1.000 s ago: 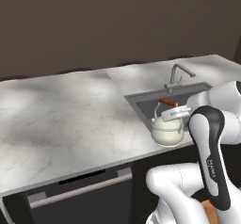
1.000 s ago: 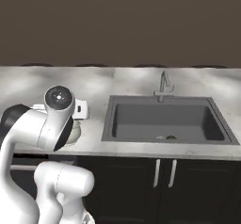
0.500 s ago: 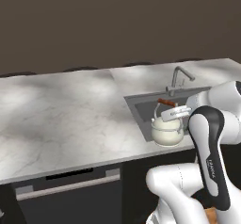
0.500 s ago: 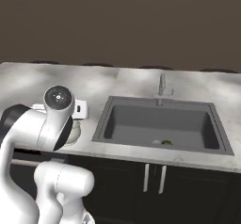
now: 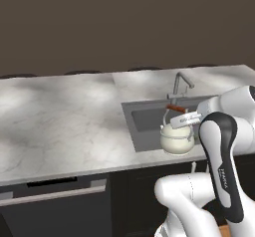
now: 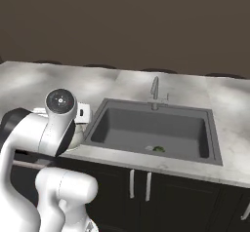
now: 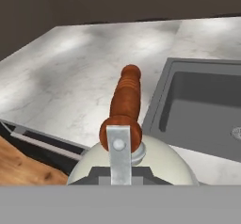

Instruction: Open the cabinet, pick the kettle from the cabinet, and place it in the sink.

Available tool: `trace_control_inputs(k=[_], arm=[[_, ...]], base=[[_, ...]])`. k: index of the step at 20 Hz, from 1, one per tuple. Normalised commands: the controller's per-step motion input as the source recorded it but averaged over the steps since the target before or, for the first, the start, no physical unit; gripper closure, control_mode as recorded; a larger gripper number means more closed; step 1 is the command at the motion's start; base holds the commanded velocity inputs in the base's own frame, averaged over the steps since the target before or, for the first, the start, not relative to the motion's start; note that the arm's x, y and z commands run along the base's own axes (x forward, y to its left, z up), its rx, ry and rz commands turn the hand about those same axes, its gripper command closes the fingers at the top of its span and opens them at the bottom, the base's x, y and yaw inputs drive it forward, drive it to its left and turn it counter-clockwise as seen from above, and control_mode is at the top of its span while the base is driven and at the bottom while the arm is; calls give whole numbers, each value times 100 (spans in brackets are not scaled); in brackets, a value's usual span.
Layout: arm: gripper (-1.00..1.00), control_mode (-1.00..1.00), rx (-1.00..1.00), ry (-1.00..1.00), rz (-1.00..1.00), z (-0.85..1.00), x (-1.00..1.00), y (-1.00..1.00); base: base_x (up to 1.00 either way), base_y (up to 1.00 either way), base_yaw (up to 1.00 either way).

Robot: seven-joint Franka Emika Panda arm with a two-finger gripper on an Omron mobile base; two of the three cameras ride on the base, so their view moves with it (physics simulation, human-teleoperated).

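The cream-white kettle (image 5: 177,139) hangs from my gripper (image 5: 185,113), which is shut on the metal strap of its reddish-brown wooden handle bar (image 7: 126,100). In the hand view the kettle's round top (image 7: 164,164) sits just below the camera. It hangs over the front edge of the marble counter, just left of the sink (image 7: 202,108). The dark grey sink (image 6: 151,128) with its silver faucet (image 6: 155,90) lies to the right of my arm, and the kettle (image 6: 74,138) peeks out behind the arm. The sink (image 5: 149,119) is beside the kettle. The tall cabinet is out of view.
White marble counter (image 5: 60,116) stretches left of the basin. A dark front with a horizontal silver bar (image 5: 55,191) is below it. Under the sink are dark doors with short vertical handles (image 6: 139,184). Something small and green lies by the drain (image 6: 157,149). Wooden floor (image 7: 19,169) shows beneath.
The whole picture has shifted: the base has driven, so the counter and sink have slid slightly left in both base views. The kettle stays held the same way.
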Motion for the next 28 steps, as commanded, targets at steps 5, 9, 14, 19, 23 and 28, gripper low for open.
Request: trace_control_inputs(k=[5, 9, 14, 19, 23, 28], arm=[[100, 100, 0, 0, 0, 0, 0, 0], [100, 100, 0, 0, 0, 0, 0, 0], [100, 100, 0, 0, 0, 0, 0, 0], [100, 100, 0, 0, 0, 0, 0, 0], [100, 100, 0, 0, 0, 0, 0, 0], [100, 100, 0, 0, 0, 0, 0, 0]], base=[[0, -45, 18], [2, -30, 12], [0, -17, 5], [0, -14, 1], [0, -23, 0], [0, -13, 0]])
